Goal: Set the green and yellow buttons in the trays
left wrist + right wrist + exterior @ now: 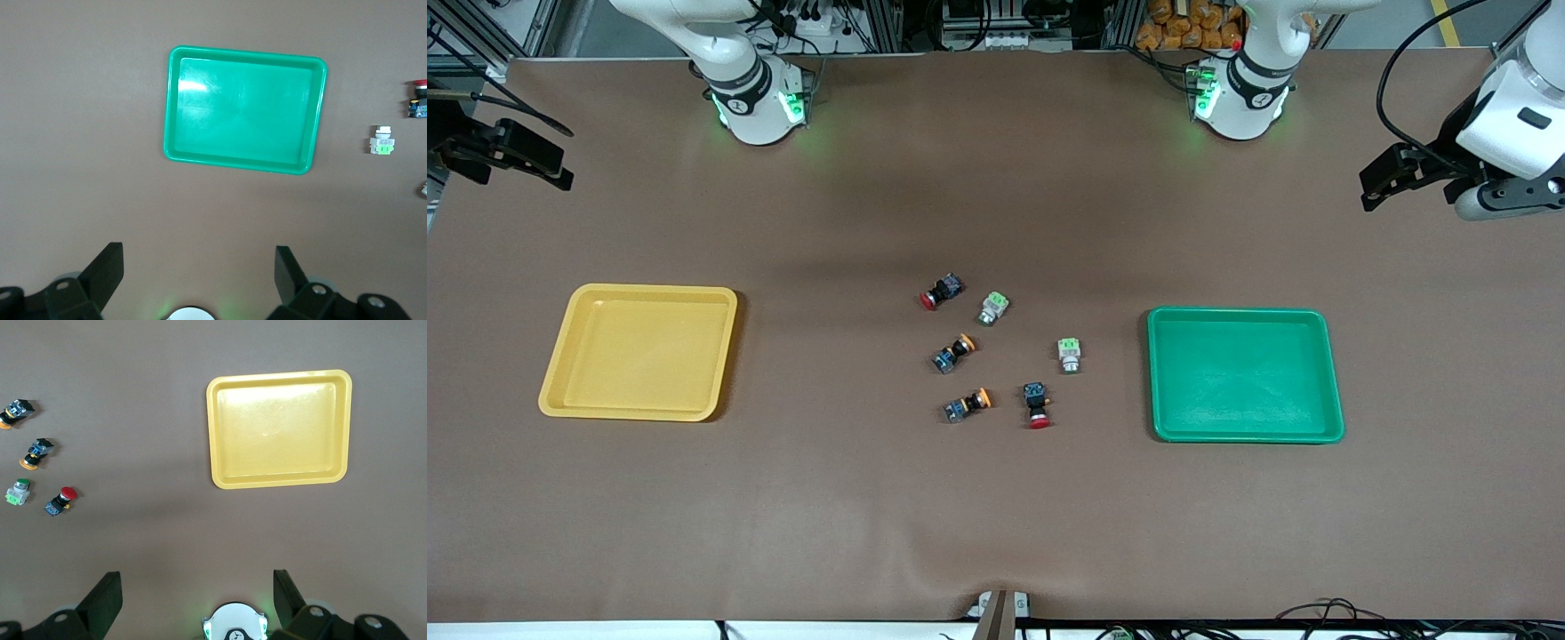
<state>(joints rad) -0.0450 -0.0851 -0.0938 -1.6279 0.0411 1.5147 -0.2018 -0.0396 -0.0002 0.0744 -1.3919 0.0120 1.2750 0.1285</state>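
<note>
Two green buttons (993, 308) (1069, 355) and two yellow buttons (953, 352) (967, 404) lie loose mid-table between the trays. The yellow tray (560, 356) sits empty toward the right arm's end, the green tray (1154, 373) empty toward the left arm's end. My left gripper (1368, 188) hangs open and empty, high over the table's end past the green tray. My right gripper (551, 164) hangs open and empty, high over the end past the yellow tray. The left wrist view shows the green tray (172, 100) and one green button (382, 141). The right wrist view shows the yellow tray (212, 433), both yellow buttons (15, 412) (37, 452) and one green button (18, 492).
Two red-capped switches (941, 292) (1037, 404) lie among the buttons, one farthest from the front camera, one nearest to it. One shows in the right wrist view (61, 501), one in the left wrist view (419, 103). Brown table surface surrounds the cluster and trays.
</note>
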